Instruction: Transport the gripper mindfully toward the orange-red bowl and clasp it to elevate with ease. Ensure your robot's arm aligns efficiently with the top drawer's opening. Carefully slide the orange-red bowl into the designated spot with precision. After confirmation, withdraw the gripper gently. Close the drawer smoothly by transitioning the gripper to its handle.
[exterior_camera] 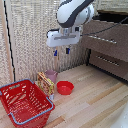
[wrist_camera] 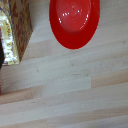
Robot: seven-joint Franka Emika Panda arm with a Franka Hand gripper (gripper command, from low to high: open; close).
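Glossy plastic-looking orange-red bowl point(wrist_camera: 74, 21) (shiny highlights), matt pale wood floor point(wrist_camera: 75, 90) w/ visible grain.

Floor point(exterior_camera: 95, 102): pale wooden planks, light even tone, grain visible in wrist view. Back wall point(exterior_camera: 30, 40): beige woven-textured panelling. Dark-brown wooden cabinet point(exterior_camera: 111, 55) stands at exterior view's right.

Both pictures are evenly and brightly lit, with no hard shadows. In the exterior view, soft glare is seen on the glossy white arm point(exterior_camera: 75, 12) at the upper centre, and the drawer point(exterior_camera: 106, 37) at the upper right is left rather dark. The whole frame is coarse and slightly blurred. In the wrist view, pale highlights are spread across the bowl point(wrist_camera: 75, 22) at the top, and the box point(wrist_camera: 14, 32) at the upper left is smeared and out of focus.
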